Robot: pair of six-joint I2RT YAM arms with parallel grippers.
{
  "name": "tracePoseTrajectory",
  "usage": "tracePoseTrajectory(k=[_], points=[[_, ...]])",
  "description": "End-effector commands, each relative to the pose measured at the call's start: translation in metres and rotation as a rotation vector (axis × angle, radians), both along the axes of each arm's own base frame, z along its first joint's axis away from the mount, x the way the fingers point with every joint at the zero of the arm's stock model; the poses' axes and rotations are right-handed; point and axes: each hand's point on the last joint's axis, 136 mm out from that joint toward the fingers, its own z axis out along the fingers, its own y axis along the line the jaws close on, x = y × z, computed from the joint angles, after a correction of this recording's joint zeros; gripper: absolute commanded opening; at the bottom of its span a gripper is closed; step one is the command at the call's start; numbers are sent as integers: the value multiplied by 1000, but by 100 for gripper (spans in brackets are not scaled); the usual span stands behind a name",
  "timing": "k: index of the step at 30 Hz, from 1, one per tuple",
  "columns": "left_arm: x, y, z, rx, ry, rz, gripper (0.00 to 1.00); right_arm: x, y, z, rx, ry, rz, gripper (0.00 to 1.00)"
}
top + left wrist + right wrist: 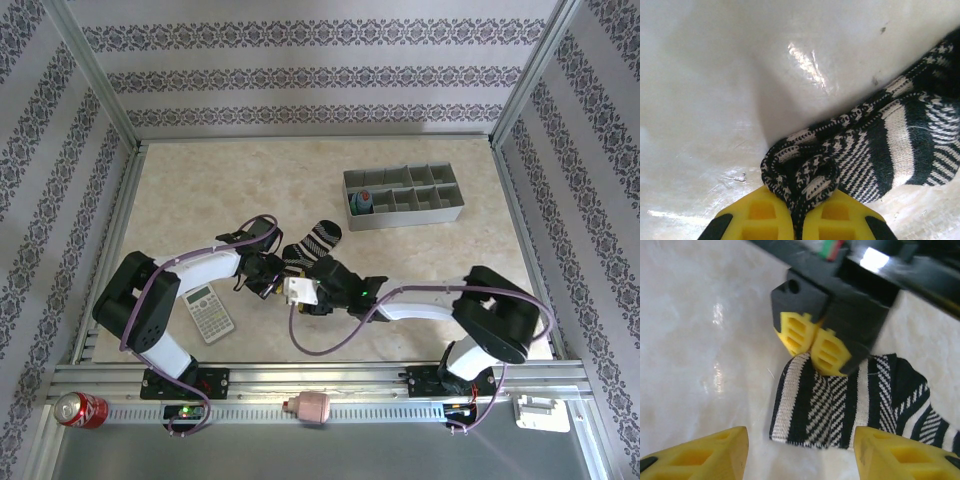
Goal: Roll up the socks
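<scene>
A pale, marble-patterned table [200,190] is fenced by aluminium rails [315,378] and backed by walls [300,75] papered in grey floral bands. Near the middle, well clear of every edge, lies the black-and-white striped sock [312,243], mostly flat, its toe pointing to the far side. The left gripper [801,210] reaches in from the left, its yellow fingers [762,220] closed tight on a bunched fold at the sock's near end. The right gripper [800,440] hangs just above the same end of the sock, its jaws spread wide with one yellow finger [700,455] on either side and nothing between them but cloth and tabletop below. The two grippers are very close together, nearly touching. At the far right stands a grey organiser tray [455,213] with two rows of compartments; the blue-grey sock [365,203], showing some orange, sits bundled in the near-left compartment. A grey calculator [210,312] lies on the near left, beside the left arm; its key labels are too small to read. The far-left part of the table and the strip between the sock and the tray are open. Past the near rail, a red drink can [80,410] stands upright with white lettering I cannot make out, and a pink object [312,406] sits at the middle.
</scene>
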Motion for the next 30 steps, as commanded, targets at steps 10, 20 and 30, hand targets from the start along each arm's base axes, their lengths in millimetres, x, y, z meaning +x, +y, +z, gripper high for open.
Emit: tracePoseTrajectory(k=[10,20,30], points=[[-45,32,-31,146,193,-19,0,37,2,-46,-284,-169,-71,29],[-27,40,-1,84,93,74,29,-4,-11,-68,-211,232,-90,0],[-6,54,24,-3,-57,242,73,-19,-13,-70,-91,588,-125,0]])
